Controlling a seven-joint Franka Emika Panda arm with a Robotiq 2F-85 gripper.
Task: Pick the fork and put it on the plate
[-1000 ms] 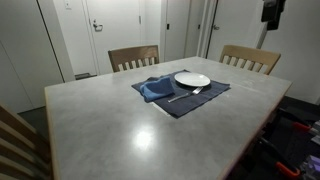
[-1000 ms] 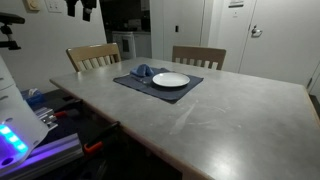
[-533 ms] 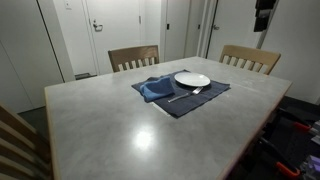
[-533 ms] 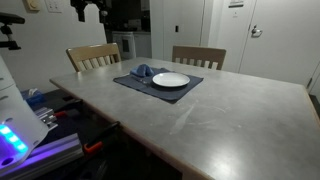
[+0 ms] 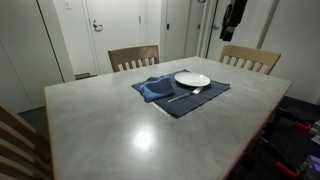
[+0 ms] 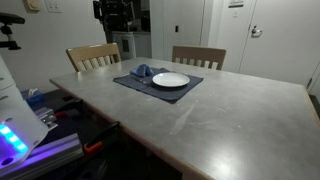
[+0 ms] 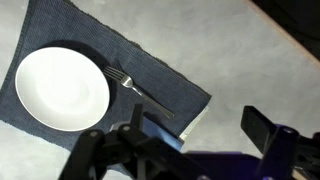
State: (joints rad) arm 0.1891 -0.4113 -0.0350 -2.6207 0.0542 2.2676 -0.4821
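Note:
The white plate (image 5: 192, 79) (image 6: 171, 80) sits on a dark blue placemat (image 5: 205, 96) at the far side of the table. The silver fork (image 5: 187, 94) lies on the placemat just beside the plate, on its near side. From the wrist view, the plate (image 7: 62, 88) is at the left and the fork (image 7: 140, 90) lies slanted to its right. My gripper (image 5: 233, 18) (image 6: 117, 15) hangs high above the placemat, well clear of both. In the wrist view the gripper (image 7: 200, 125) is open and empty.
A crumpled blue napkin (image 5: 155, 88) (image 6: 143, 71) lies on the placemat beside the plate. Two wooden chairs (image 5: 133, 57) (image 5: 250, 58) stand behind the grey table (image 5: 120, 125). Doors and a wall lie beyond.
The arm has swung in from the side towards the area above the table, high up. The gripper stays open. The plate, fork and napkin have not moved.

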